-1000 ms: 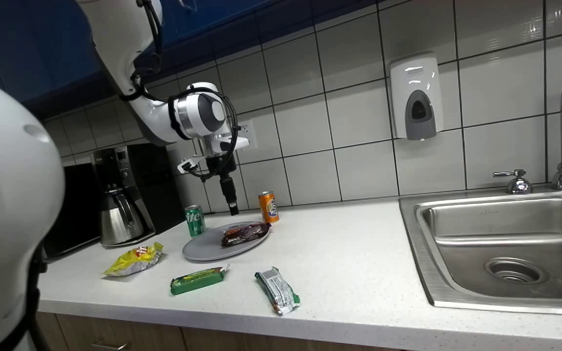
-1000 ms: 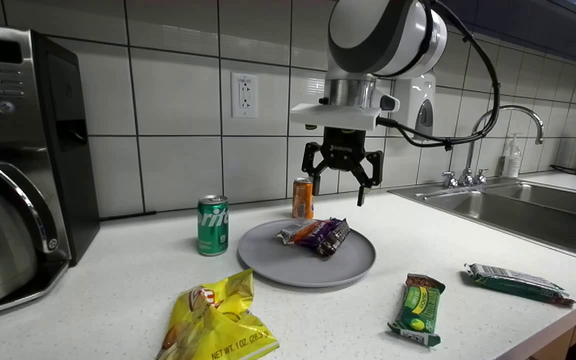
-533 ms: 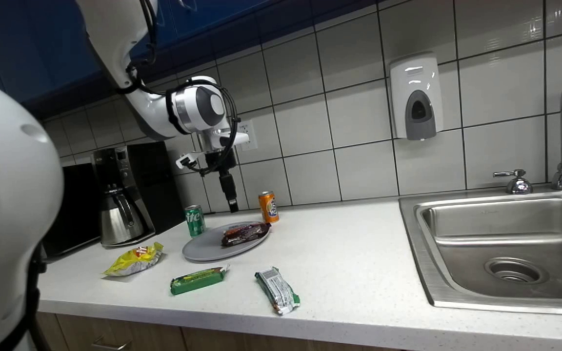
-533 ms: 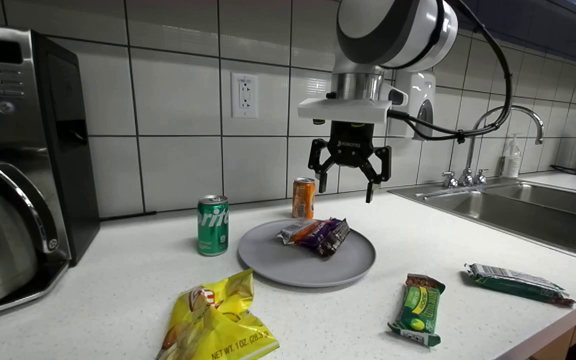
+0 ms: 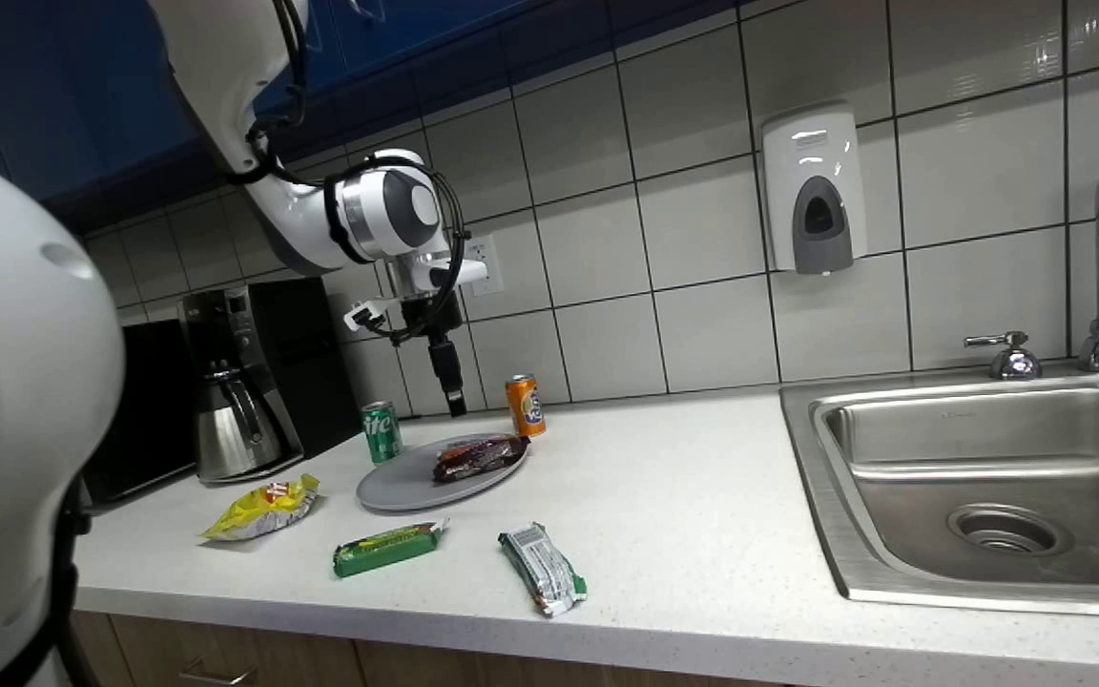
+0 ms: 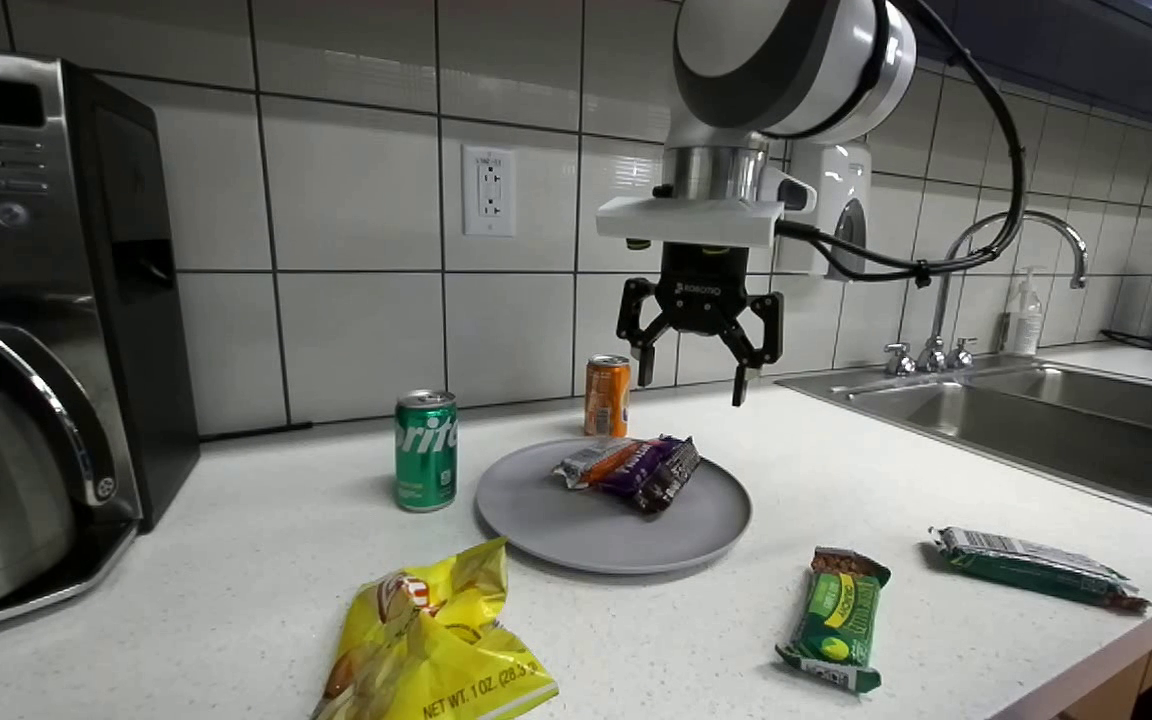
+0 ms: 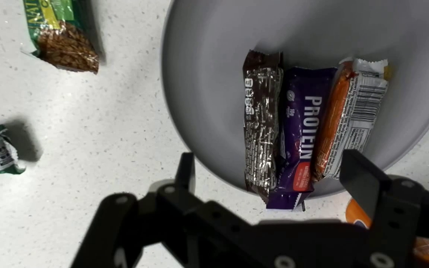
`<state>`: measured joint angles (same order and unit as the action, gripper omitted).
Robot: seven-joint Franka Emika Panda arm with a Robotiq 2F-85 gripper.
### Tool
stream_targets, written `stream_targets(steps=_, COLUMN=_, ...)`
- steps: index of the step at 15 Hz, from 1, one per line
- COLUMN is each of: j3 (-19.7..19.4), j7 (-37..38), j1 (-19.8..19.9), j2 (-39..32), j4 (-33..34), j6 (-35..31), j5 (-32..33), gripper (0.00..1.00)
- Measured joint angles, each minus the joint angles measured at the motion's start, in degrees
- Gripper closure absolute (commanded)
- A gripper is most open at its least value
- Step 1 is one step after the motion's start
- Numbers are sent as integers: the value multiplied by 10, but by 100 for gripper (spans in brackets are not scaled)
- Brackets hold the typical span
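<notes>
My gripper (image 6: 692,390) is open and empty, pointing down above the grey plate (image 6: 536,520). In the wrist view its two fingers (image 7: 268,158) stand wide apart over the plate's edge. On the plate lie a brown-wrapped bar (image 7: 261,126), a purple protein bar (image 7: 304,123) and an orange-and-white bar (image 7: 352,115), side by side. No finger touches them. An orange can (image 6: 607,397) stands just behind the plate, close to the gripper; in the wrist view the right finger partly covers it (image 7: 358,214). A green can (image 6: 426,450) stands left of the plate.
A yellow chip bag (image 6: 436,640) lies near the front. Two green-wrapped bars (image 6: 839,615) (image 6: 1036,568) lie on the counter to the right. A coffee maker (image 5: 239,382) stands beside the cans. A steel sink (image 5: 969,477) and a tiled wall (image 5: 702,219) border the counter.
Between one second and half a second ago, my gripper rose a little, shifting slightly rightward in an exterior view. Since then the arm is still. The objects have not moved.
</notes>
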<state>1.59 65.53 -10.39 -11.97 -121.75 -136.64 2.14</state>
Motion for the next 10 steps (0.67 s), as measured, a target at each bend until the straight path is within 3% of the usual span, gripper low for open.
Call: stream_targets(steps=10, j3=0, j7=10, j1=-2, j2=-2, j4=0, j6=-1, j5=4, gripper=0)
